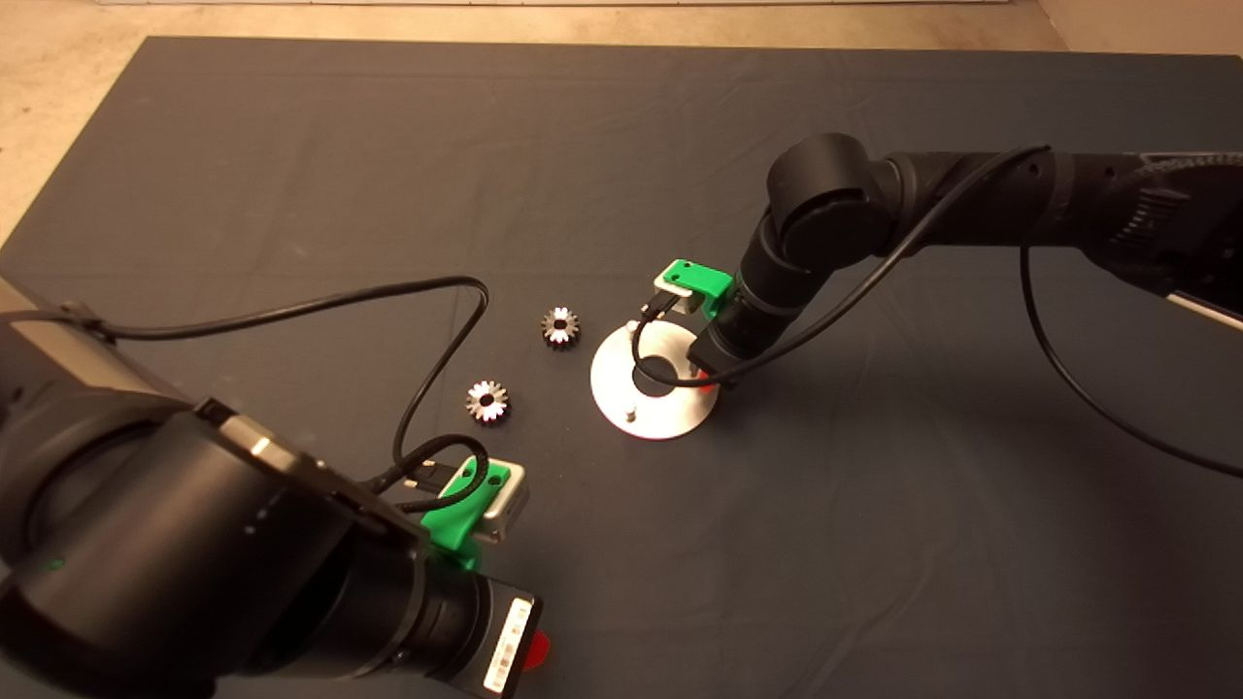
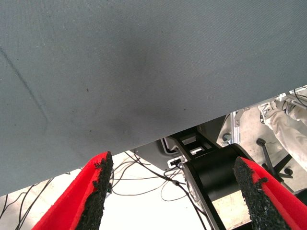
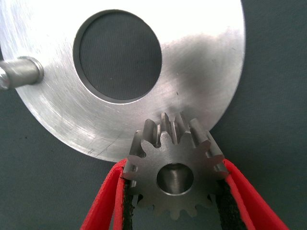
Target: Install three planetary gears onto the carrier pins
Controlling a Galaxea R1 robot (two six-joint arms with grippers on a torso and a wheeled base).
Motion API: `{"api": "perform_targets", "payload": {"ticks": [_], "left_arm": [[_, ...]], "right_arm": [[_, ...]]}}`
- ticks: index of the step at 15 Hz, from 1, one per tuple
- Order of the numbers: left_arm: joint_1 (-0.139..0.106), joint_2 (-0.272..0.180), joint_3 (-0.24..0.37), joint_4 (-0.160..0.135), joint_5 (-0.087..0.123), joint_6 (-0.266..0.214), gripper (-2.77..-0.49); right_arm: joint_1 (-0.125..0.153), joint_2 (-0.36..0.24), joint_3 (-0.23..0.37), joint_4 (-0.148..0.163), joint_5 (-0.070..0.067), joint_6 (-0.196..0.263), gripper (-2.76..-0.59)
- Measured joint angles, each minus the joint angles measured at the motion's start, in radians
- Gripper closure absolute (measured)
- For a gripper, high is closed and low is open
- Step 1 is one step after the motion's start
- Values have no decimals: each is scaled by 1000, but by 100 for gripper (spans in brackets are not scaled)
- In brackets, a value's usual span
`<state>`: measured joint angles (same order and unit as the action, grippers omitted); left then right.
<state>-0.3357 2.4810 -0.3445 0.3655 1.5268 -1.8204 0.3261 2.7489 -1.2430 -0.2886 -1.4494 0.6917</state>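
At the lower left of the head view, the left claw [image 2: 175,191] is parked over the near part of the dark mat [image 1: 874,544]. In its wrist view its red fingers [image 2: 91,191] stand wide apart with nothing between them, and past the mat's edge show cables and a person's leg [image 2: 288,127].

Right of that arm, two planetary gears lie flat on the tabletop, apart from each other: the nearer gear [image 1: 487,401] sits just beyond the left arm's green mount, and the farther gear [image 1: 560,326] lies up and to the right of it, near the silver carrier disc [image 1: 670,413] but not touching it.

The disc lies flat on the mat. A carrier pin [image 1: 630,412] stands upright near its front rim, and another pin [image 1: 633,330] shows at its far-left rim.

The right arm reaches in from the right and hangs over the disc's right side. In its wrist view, the right claw [image 3: 173,191] pinches the third planetary gear [image 3: 175,175] by its toothed flanks, one padded finger [image 3: 240,191] on each side, bore facing the camera. The gear overlaps the disc's rim [image 3: 201,86]; whether it touches the plate I cannot tell. One carrier pin [image 3: 19,72] stands across the centre hole.
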Motion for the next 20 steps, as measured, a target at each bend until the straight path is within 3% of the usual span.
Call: {"api": "perform_targets", "payload": {"ticks": [20], "left_arm": [[0,-4,0,5,0,0,-178]], "right_arm": [[-1,1,-11,-1,-1,-37,-103]]}}
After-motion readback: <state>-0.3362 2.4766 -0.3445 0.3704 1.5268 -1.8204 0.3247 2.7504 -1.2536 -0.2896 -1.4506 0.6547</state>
